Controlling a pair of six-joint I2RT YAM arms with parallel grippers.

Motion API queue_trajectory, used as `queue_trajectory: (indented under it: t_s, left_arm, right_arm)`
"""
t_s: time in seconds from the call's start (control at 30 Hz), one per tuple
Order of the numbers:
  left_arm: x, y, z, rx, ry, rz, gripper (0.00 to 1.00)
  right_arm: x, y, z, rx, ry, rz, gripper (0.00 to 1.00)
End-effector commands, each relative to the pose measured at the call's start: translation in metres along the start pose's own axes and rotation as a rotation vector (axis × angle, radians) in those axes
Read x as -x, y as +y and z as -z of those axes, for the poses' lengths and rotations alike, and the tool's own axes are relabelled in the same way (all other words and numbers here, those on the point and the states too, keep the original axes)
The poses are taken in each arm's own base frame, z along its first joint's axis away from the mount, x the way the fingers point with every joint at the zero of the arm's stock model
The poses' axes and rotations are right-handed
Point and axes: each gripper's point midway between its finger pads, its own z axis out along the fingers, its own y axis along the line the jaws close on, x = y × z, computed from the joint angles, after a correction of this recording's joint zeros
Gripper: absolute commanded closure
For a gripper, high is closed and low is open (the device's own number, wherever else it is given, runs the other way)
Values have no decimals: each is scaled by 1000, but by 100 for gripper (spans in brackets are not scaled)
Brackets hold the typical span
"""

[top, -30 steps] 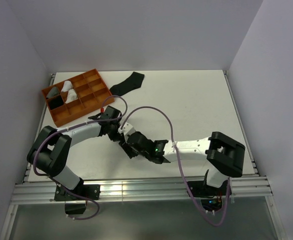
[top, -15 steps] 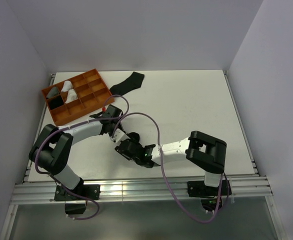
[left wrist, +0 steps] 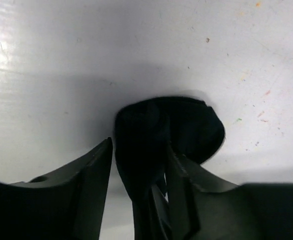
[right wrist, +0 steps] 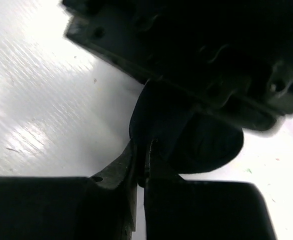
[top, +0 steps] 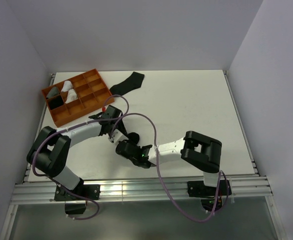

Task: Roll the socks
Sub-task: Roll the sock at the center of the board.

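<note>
Near the front of the counter, the right pincer pinched shut on the rolled black sock; the left pincer stood half-wide astride it.

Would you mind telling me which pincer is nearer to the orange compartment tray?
Left. The left pincer sits just off the near-right side of the orange tray. The right pincer is farther toward the table's near edge, pinching the rolled sock.
</note>
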Motion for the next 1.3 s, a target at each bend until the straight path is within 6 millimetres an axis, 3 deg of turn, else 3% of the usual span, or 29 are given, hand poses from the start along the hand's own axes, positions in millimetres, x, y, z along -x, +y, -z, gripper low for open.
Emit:
queue_trajectory:
  t_s: [0.0,0.03,0.13,0.33,0.53,0.73,1.27]
  left_arm:
    - [2,-7,19,-40,-46,-20,48]
    - [5,-9,22,-48,-60,-21,41]
    - [14,-15,33,-85,-105,-1,31]
    - [30,-11,52,-146,-191,110,26]
    - [26,3,64,-192,-232,245,26]
    - [15,8,57,-271,-239,297,26]
    - [-17,27,14,-183,-133,295,45]
  right_arm:
    - [-1,13,2,132,12,-111,100]
    - [0,21,9,221,12,-139,100]
    - [5,22,16,360,14,-236,100]
    - [5,15,24,549,22,-403,100]
    - [6,15,26,705,44,-541,100]
    - [10,10,31,899,66,-699,100]
    - [-14,-2,8,923,189,-932,100]
